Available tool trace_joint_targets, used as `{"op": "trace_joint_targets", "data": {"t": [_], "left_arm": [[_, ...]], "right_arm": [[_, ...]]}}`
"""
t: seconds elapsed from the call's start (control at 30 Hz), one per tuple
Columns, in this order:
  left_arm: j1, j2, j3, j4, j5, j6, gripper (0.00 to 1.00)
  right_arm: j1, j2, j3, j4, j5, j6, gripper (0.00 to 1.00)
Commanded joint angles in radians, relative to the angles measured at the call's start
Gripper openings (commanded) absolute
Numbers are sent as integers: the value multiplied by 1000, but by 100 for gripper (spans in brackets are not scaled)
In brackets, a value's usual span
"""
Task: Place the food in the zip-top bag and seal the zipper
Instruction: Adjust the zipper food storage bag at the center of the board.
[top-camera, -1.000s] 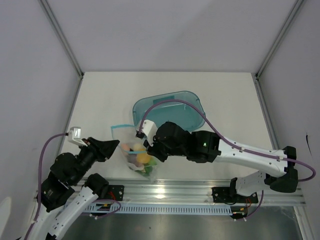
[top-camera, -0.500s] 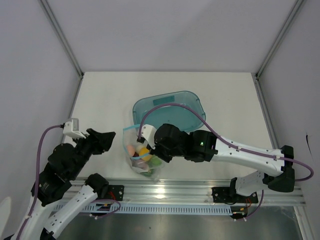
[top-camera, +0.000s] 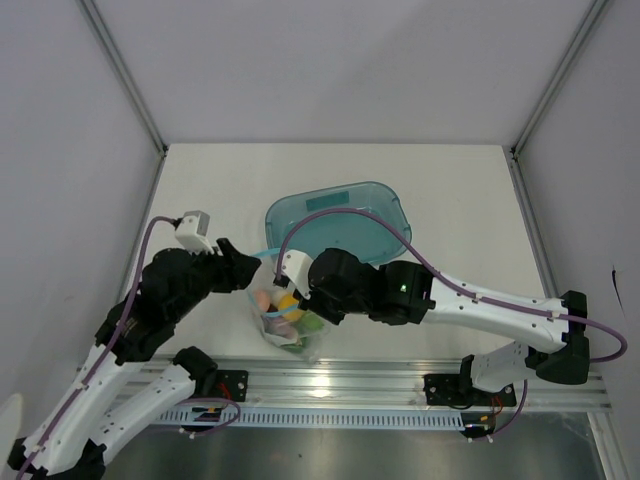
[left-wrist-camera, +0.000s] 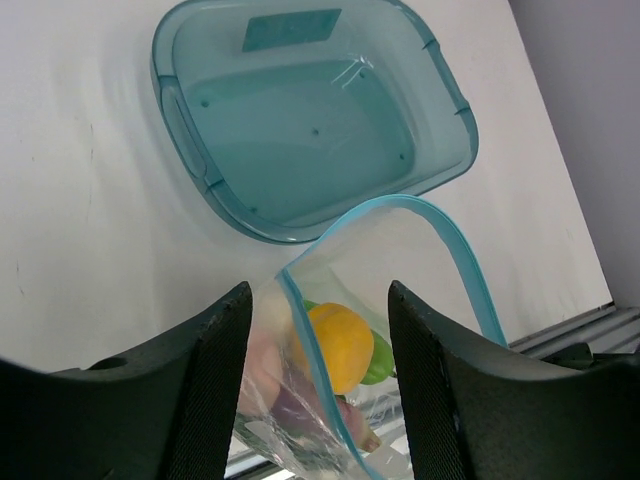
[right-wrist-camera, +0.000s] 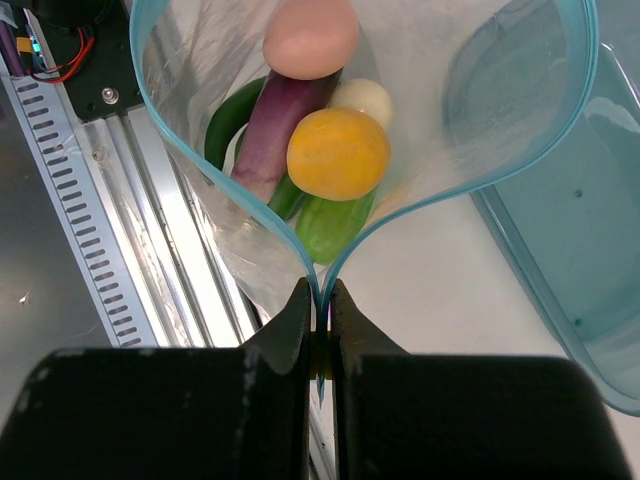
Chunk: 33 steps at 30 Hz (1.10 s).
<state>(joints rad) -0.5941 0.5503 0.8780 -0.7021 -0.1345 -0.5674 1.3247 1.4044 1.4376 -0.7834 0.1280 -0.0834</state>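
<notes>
The loading looks finished and I'm into the sealing step: the pink ball (right-wrist-camera: 310, 38), purple eggplant (right-wrist-camera: 285, 115), cream egg (right-wrist-camera: 365, 100), orange-yellow ball (right-wrist-camera: 338, 152), bright green chunk (right-wrist-camera: 335, 225) and dark green long vegetable (right-wrist-camera: 228, 120) are all down inside the zip-top bag (top-camera: 285, 322). The bag stands at the near edge of the surface (top-camera: 450, 200), just in front of the teal tray (left-wrist-camera: 200, 170), and I see no food left in that tray. My right end effector (right-wrist-camera: 318, 300) is clenched on the zipper (right-wrist-camera: 570, 100) right at one end of the mouth, where the two teal lips meet, and from there they spread into a wide open loop. My left end effector (left-wrist-camera: 318, 300) is released, fingers spread, hovering over the near lip of the mouth and gripping nothing yet. By my reckoning the next move is for the left to come down over both lips close beside the right's pinch, squeeze them together and run along the strip while the right holds its end firm. The plastic is thin and crinkly, so one lip could slip out from between the fingers. Against a second ago, my left arm has swung up from low at the left and in toward the mouth. The bag itself, which was slumped lower with its strip off to the left, now stands up with its mouth gaping under my right wrist.
</notes>
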Motion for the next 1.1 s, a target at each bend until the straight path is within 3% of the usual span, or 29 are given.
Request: {"op": "trace_joint_targets", "data": {"t": [0.0,0.2,0.37,0.6,0.8,1.07], "left_arm": [[5,55,15,32,26,3,59],[5,71,-16,66,-14,-17,56],[5,95,-31,65,-98,-29,43],[5,175,-4,98,-42,-19,31],[5,201,6,72,-43,-25,2],[7,73,24,-8,-129,1,1]], "right_arm": [[7,-21,-5,16,22,-16,0],[10,-54,-35,15,48,-12,0],[7,-71,-48,9,51,-15,0],[2,-68,-42,-5,64,-26,0],[-2,-79,-48,-2,84,-29,0],[-73,-116,-104,18,93,11,0]]}}
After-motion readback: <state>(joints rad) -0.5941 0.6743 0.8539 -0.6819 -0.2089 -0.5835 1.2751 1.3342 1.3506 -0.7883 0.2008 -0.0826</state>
